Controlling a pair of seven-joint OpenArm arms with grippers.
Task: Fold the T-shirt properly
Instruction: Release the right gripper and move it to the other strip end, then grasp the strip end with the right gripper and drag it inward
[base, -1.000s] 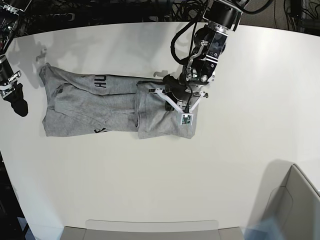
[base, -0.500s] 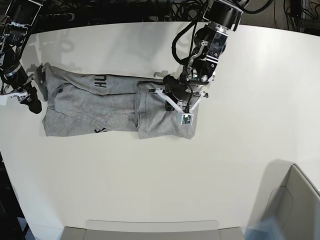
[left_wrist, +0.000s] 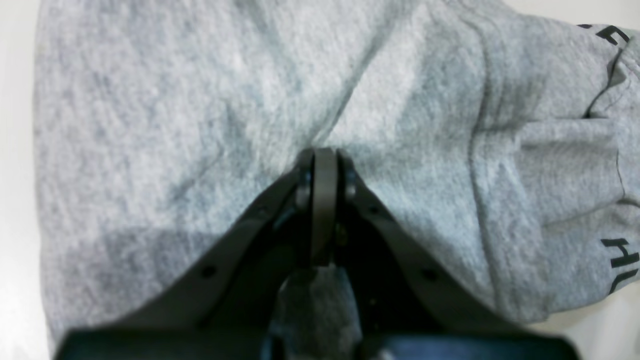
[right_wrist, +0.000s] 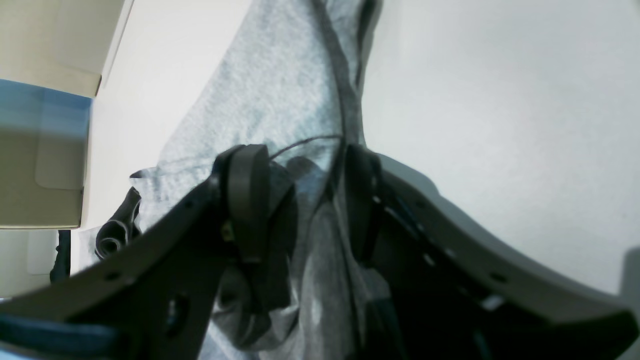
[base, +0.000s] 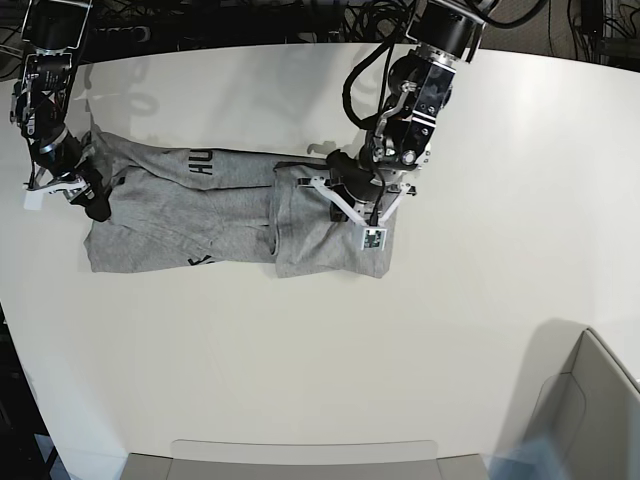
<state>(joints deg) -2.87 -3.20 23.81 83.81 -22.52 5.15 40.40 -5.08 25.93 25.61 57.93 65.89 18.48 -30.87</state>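
White and matte, the surface (base: 480, 200) fills the base view, with dark cables along its far edge and a grey bin corner (base: 590, 400) at the near right.

The T-shirt (base: 200, 215) lies flat across the left-centre of the surface as a long heather-grey band, partly folded: its right end is doubled over into a squarish panel, and bits of black lettering show near the upper edge and at the lower edge of the band.

The left gripper (base: 345, 180) sits on that doubled-over panel, pressed down on the cloth near the panel's upper middle. In the left wrist view its jaws are brought together, tips against the grey fabric (left_wrist: 200, 100); a small pucker of cloth rises toward the tips, but whether any fabric is actually pinched between them cannot be told.

The right gripper (base: 92, 195) is at the opposite end of the garment, over the left edge of the band. In the right wrist view its jaws stand apart, with a ridge of grey cloth and a dark seam line running up between the fingers (right_wrist: 247, 200); the fingers straddle the fabric and do not pinch it.
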